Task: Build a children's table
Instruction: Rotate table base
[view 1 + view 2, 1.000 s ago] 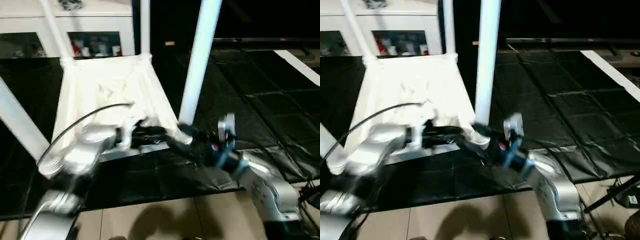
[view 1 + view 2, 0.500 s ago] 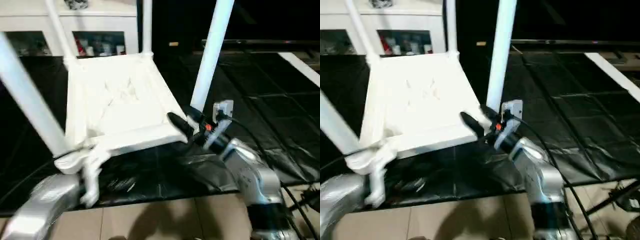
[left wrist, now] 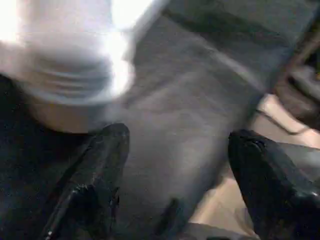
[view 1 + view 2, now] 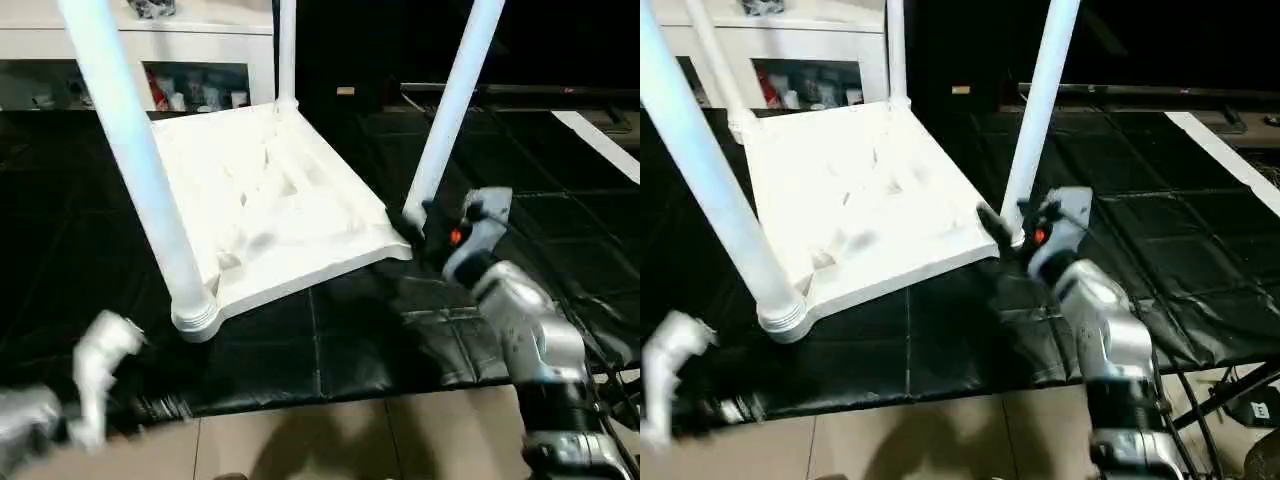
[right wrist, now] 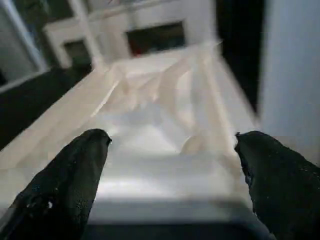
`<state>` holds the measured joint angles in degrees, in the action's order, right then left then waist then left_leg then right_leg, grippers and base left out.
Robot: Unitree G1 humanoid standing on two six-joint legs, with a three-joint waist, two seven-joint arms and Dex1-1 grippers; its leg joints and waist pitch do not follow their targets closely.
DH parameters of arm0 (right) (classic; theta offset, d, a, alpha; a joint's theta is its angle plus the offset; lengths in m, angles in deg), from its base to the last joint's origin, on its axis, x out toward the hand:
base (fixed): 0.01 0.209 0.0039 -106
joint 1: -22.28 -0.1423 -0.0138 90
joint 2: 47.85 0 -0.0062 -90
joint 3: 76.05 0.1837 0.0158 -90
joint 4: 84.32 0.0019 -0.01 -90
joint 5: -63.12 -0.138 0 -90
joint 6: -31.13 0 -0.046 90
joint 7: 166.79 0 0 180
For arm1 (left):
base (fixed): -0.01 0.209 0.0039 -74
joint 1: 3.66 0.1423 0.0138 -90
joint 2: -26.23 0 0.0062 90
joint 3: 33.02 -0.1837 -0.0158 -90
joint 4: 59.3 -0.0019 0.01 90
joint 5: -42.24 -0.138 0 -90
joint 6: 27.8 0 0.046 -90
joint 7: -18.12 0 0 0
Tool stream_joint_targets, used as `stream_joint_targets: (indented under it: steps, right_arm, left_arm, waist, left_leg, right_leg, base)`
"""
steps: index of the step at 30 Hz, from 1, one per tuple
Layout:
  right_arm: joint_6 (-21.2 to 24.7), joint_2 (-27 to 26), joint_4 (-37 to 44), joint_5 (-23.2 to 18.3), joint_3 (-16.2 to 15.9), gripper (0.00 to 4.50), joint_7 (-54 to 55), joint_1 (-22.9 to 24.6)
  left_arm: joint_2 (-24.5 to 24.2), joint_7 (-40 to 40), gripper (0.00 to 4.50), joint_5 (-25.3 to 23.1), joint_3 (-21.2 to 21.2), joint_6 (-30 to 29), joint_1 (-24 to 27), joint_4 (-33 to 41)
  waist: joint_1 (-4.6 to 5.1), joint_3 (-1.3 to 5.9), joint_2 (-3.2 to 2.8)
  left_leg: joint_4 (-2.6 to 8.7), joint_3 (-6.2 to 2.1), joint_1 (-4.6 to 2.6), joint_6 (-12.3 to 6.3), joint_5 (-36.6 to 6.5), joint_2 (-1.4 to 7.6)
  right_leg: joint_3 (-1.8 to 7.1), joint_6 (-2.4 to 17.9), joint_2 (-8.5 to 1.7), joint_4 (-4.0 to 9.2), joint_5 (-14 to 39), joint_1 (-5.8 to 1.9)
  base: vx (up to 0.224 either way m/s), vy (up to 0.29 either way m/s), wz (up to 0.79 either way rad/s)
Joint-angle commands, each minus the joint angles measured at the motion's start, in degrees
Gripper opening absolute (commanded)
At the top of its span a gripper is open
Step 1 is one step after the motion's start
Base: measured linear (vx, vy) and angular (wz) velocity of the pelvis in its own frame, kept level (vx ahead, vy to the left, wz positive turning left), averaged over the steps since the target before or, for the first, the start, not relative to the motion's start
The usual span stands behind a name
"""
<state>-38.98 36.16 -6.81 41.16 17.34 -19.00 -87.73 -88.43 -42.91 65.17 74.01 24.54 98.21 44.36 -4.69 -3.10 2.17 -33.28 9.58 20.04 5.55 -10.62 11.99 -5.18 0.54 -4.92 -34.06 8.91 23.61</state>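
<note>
In your head views, the white plastic rectangular tabletop (image 4: 270, 215) lies ribbed underside up on the black quilted floor mat (image 4: 560, 210), with long white tapered tube legs standing in its corner sockets: a near leg (image 4: 135, 170) on the left, a near leg (image 4: 452, 110) on the right, a far leg (image 4: 287, 50) behind; beyond it stands the white glass-door cabinet (image 4: 200, 60); you have bare mat to the right of the tabletop and a strip of tan tiled floor (image 4: 330, 445) along the mat's near edge. A second ago the left gripper reached across the tabletop's near edge beside the right one; now the left gripper (image 4: 670, 385) hangs low over the mat's near-left edge, well apart from the tabletop. The right gripper (image 4: 1002, 228) sits just beside the near right leg's base.

In your left wrist view, its black fingers (image 3: 95, 185) stand spread, grasping nothing, over the mat.

In your right wrist view, the black fingers (image 5: 65, 180) stand wide apart and empty, facing the tabletop's near edge.
</note>
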Motion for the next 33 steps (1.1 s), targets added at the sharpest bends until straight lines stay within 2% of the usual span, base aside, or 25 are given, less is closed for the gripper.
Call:
stream_joint_targets:
  steps: [1, 3, 4, 5, 10, 11, 12, 13, 15, 16, 17, 18, 20, 21, 23, 25, 27, 28, 29, 30, 31, 33]
  right_arm:
    - [2.48, 0.88, 2.61, 0.73, -2.78, 4.50, -1.17, 1.45]
    - [2.16, 0.83, 3.51, 1.23, -4.29, 4.50, -1.53, 2.47]
    - [3.02, 0.92, 4.25, 1.62, -5.71, 4.50, -1.96, 3.18]
    - [4.41, 1.23, 4.79, 1.59, -6.79, 4.50, -2.68, 3.60]
    - [5.19, 1.05, 5.57, 2.60, -9.17, 4.50, -3.47, 4.96]
    - [4.21, 0.54, 4.72, 3.63, -9.14, 4.50, -2.28, 4.89]
    - [1.81, -0.01, 2.88, 6.30, -10.14, 4.50, -0.53, 4.53]
    - [1.26, -0.03, 2.28, 7.49, -11.04, 4.50, -0.09, 4.32]
    - [1.40, -0.03, 1.95, 8.36, -12.10, 4.50, 0.58, 4.07]
    - [1.78, -0.71, 0.71, 9.48, -12.32, 4.50, 2.86, 3.06]
    - [1.78, -0.71, 0.71, 9.48, -12.32, 4.50, 2.86, 3.06]
    - [2.97, -1.76, -1.51, 9.92, -11.75, 4.50, 5.55, 1.49]
    - [3.32, -1.98, -2.42, 10.10, -11.76, 4.50, 6.14, 0.88]
    - [3.33, -2.13, -4.33, 10.96, -12.40, 4.50, 6.39, -0.31]
    - [2.57, -3.09, -6.89, 11.57, -12.17, 4.50, 7.19, -1.76]
    - [1.47, -3.82, -8.86, 12.13, -11.88, 4.50, 7.67, -2.77]
    - [-0.12, -4.79, -12.42, 12.58, -11.63, 4.50, 8.57, -4.86]
    - [-0.14, -4.81, -12.47, 12.58, -11.62, 4.50, 8.59, -4.89]
    - [-0.24, -4.97, -13.01, 12.56, -11.53, 4.50, 8.81, -5.20]
    - [-0.77, -5.46, -14.96, 12.50, -11.38, 4.50, 9.22, -6.33]
    - [-0.95, -5.63, -15.55, 12.47, -11.36, 4.50, 9.24, -6.68]
    - [-1.42, -5.92, -16.59, 12.68, -11.38, 4.50, 9.23, -7.28]
  left_arm:
    - [-2.11, -0.12, 3.90, 1.14, 2.69, 0.61, -1.50, -1.55]
    - [-2.90, -0.18, 4.07, 1.62, 3.85, 0.66, -2.53, -2.46]
    - [-3.43, -0.15, 4.15, 2.01, 4.70, 0.79, -3.50, -3.04]
    - [-3.59, -0.16, 4.22, 2.35, 5.07, 0.70, -4.10, -3.13]
    - [-2.75, 0.16, 4.46, 4.08, 4.81, -0.06, -7.24, -2.88]
    - [-2.33, 0.36, 4.46, 4.44, 4.28, -0.20, -8.15, -2.79]
    - [-1.03, 0.90, 4.46, 5.09, 1.96, -0.21, -10.84, -3.10]
    - [-0.33, 0.97, 4.46, 5.18, 0.72, -0.13, -11.94, -3.09]
    - [0.54, 1.20, 4.46, 5.56, -0.55, -0.11, -13.26, -3.21]
    - [2.63, 2.79, 4.46, 5.77, -1.56, 0.03, -15.48, -3.66]
    - [2.63, 2.79, 4.46, 5.77, -1.56, 0.03, -15.48, -3.66]
    - [5.00, 4.27, 4.46, 6.12, -2.57, 0.03, -17.63, -3.84]
    - [5.70, 4.67, 4.46, 6.12, -3.06, 0.09, -18.28, -3.84]
    - [6.89, 5.25, 4.46, 6.16, -4.19, 0.18, -19.37, -3.59]
    - [8.29, 5.39, 4.46, 7.43, -5.31, -0.94, -20.43, -2.57]
    - [8.81, 5.04, 4.46, 8.79, -6.29, -2.29, -20.75, -1.40]
    - [9.19, 3.34, 4.46, 11.59, -9.27, -5.60, -20.27, 2.14]
    - [9.19, 3.32, 4.46, 11.63, -9.32, -5.65, -20.26, 2.19]
    - [9.29, 3.18, 4.46, 11.91, -9.79, -6.14, -20.15, 2.68]
    - [9.87, 2.67, 4.46, 12.79, -12.20, -7.52, -19.78, 4.52]
    - [10.34, 2.76, 4.46, 13.10, -12.91, -7.73, -19.82, 4.97]
    - [11.98, 3.75, 4.46, 13.86, -13.94, -8.13, -20.30, 5.61]
  waist:
    - [0.29, 3.00, -1.45]
    - [0.35, 3.06, -1.53]
    - [0.40, 3.05, -1.67]
    - [0.43, 3.08, -1.57]
    - [0.38, 3.02, -1.63]
    - [0.41, 3.02, -1.56]
    - [0.26, 2.99, -1.58]
    - [0.03, 3.02, -1.69]
    - [0.01, 3.01, -1.56]
    - [0.08, 3.04, -1.53]
    - [0.09, 3.07, -1.47]
    - [0.06, 3.20, -1.39]
    - [0.06, 3.31, -1.45]
    - [0.11, 3.39, -1.29]
    - [0.10, 3.32, -1.23]
    - [0.03, 3.64, -1.25]
    - [0.06, 3.68, -1.22]
    - [0.13, 3.69, -1.25]
    - [0.11, 3.70, -1.23]
    - [0.26, 3.70, -0.88]
    - [0.40, 3.57, -1.07]
    - [0.96, 3.61, -0.75]
  left_leg:
    - [4.75, -0.14, -0.32, -0.31, -18.27, 0.69]
    - [4.77, -0.16, -0.24, -0.06, -18.11, 0.77]
    - [4.79, -0.16, -0.42, 0.15, -18.56, 0.79]
    - [4.74, -0.08, -0.50, 0.19, -18.64, 0.74]
    - [4.72, -0.05, -0.61, 0.71, -19.39, 0.83]
    - [4.72, -0.05, -0.61, 0.78, -19.51, 0.84]
    - [4.72, 0.01, -0.77, 1.21, -19.62, 0.86]
    - [4.57, 0.10, -1.16, 1.78, -19.95, 0.79]
    - [4.76, -0.11, -0.59, 1.95, -19.69, 0.78]
    - [4.79, -0.17, -0.59, 2.00, -19.73, 0.81]
    - [4.72, -0.11, -0.64, 2.09, -19.55, 0.76]
    - [4.59, -0.10, -0.76, 2.26, -18.93, 0.79]
    - [4.45, -0.05, -0.79, 2.49, -18.50, 0.71]
    - [4.48, -0.15, -0.44, 2.35, -17.80, 0.73]
    - [4.38, -0.02, -0.53, 2.32, -17.88, 0.68]
    - [4.20, 0.05, -0.47, 2.46, -16.24, 0.69]
    - [4.16, 0.12, -0.37, 2.28, -14.78, 0.69]
    - [4.15, 0.16, -0.44, 2.35, -14.84, 0.72]
    - [4.10, 0.18, -0.39, 2.27, -14.55, 0.65]
    - [4.13, 0.17, -0.15, 2.21, -13.87, 0.67]
    - [4.15, 0.15, -0.02, 2.15, -14.12, 0.61]
    - [4.10, 0.16, 0.10, 2.11, -14.24, 0.55]
  right_leg:
    - [2.76, 6.37, -2.08, 4.41, 21.85, -2.37]
    - [2.84, 7.34, -2.19, 4.06, 20.18, -2.44]
    - [2.84, 7.85, -2.09, 4.00, 19.75, -2.34]
    - [2.89, 7.96, -2.01, 4.04, 19.42, -2.31]
    - [3.07, 9.04, -2.24, 3.88, 18.99, -2.34]
    - [3.08, 9.07, -2.28, 3.88, 19.13, -2.35]
    - [3.12, 8.94, -2.41, 4.00, 20.25, -2.12]
    - [3.16, 9.07, -2.42, 4.14, 20.64, -1.86]
    - [3.16, 8.67, -2.38, 3.85, 20.05, -2.50]
    - [3.11, 8.20, -2.39, 3.91, 20.61, -2.53]
    - [3.14, 8.10, -2.40, 4.01, 20.81, -2.48]
    - [3.20, 8.53, -2.48, 3.88, 19.85, -2.44]
    - [3.18, 9.07, -2.39, 3.66, 18.62, -2.44]
    - [3.16, 8.86, -2.39, 3.38, 17.67, -2.78]
    - [3.19, 8.71, -2.34, 3.52, 18.07, -2.62]
    - [3.27, 9.44, -2.44, 3.10, 15.93, -2.75]
    - [3.26, 10.28, -2.34, 2.71, 13.20, -2.87]
    - [3.24, 10.46, -2.33, 2.66, 13.18, -2.80]
    - [3.22, 10.49, -2.27, 2.72, 12.86, -2.89]
    - [3.25, 10.53, -2.29, 2.45, 12.53, -3.11]
    - [3.24, 10.00, -2.29, 2.69, 13.55, -3.16]
    - [3.30, 9.07, -2.34, 2.94, 15.71, -3.28]
  base:
    - [0.000, 0.000, 0.00]
    - [0.000, 0.000, 0.00]
    - [0.000, 0.000, 0.00]
    - [0.000, 0.000, 0.00]
    - [0.000, 0.000, 0.00]
    - [0.000, 0.000, 0.00]
    - [0.000, 0.000, 0.00]
    - [0.000, 0.000, 0.00]
    - [0.000, 0.000, 0.00]
    - [0.000, 0.000, 0.00]
    - [0.000, 0.000, 0.00]
    - [0.000, 0.000, 0.00]
    - [0.000, 0.000, 0.00]
    - [0.000, 0.000, 0.00]
    - [0.000, 0.000, 0.00]
    - [0.000, 0.000, 0.00]
    - [0.000, 0.000, 0.00]
    - [0.000, 0.000, 0.00]
    - [0.000, 0.000, 0.00]
    - [0.000, 0.000, 0.00]
    - [0.000, 0.000, 0.00]
    - [0.000, 0.000, 0.00]
